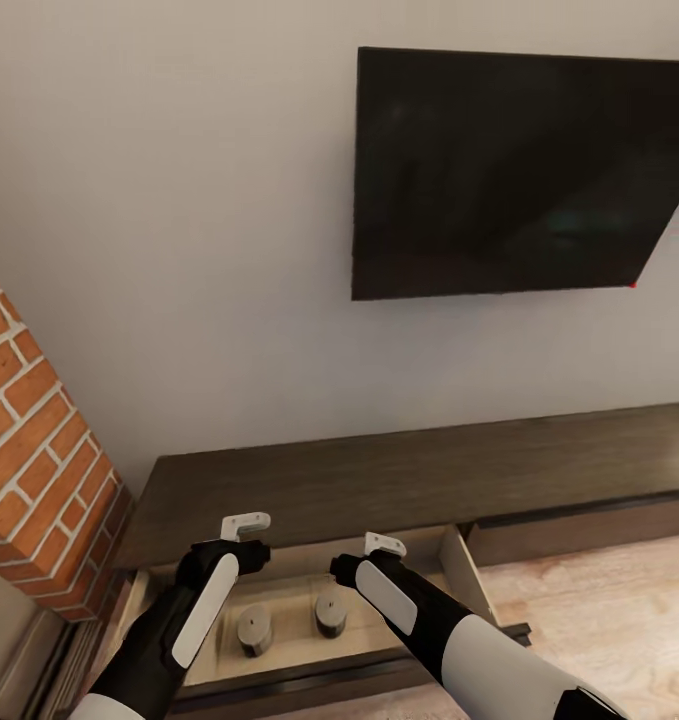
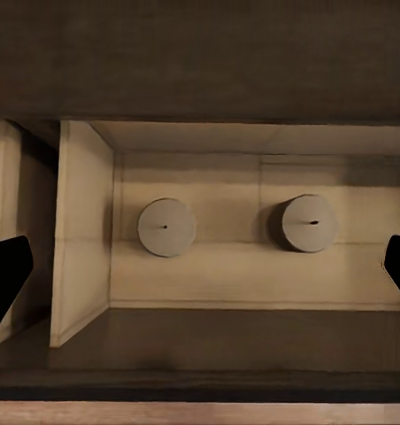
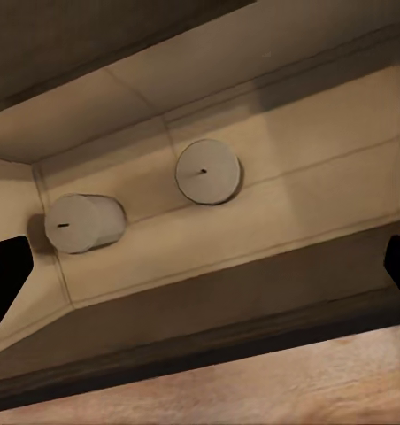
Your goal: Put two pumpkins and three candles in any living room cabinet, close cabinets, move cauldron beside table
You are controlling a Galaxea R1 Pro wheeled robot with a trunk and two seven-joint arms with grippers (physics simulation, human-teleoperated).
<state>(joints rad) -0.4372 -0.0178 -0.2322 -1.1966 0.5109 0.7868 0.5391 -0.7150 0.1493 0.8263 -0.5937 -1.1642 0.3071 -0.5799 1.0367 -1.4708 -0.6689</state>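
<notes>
The cabinet [image 1: 379,480] is a long, low dark brown console under the TV. Its left drawer [image 1: 467,575] is pulled out, showing a pale beige inside. Two candles stand upright on the drawer floor, one on the left [image 1: 254,628] [image 2: 166,227] [image 3: 83,222] and one on the right [image 1: 330,612] [image 2: 307,222] [image 3: 207,171]. My left gripper [image 1: 241,540] [image 2: 202,270] hangs open above the drawer's left half, holding nothing. Above the right half, my right gripper [image 1: 374,555] [image 3: 202,270] is open too. The pumpkins, the cauldron and the table are out of view.
A black TV [image 1: 519,170] hangs on the pale wall above the console. A red brick column [image 1: 39,470] stands close at the left of the drawer. Light wooden floor [image 1: 599,620] lies in front at the right. Another drawer front [image 1: 579,530] runs on to the right.
</notes>
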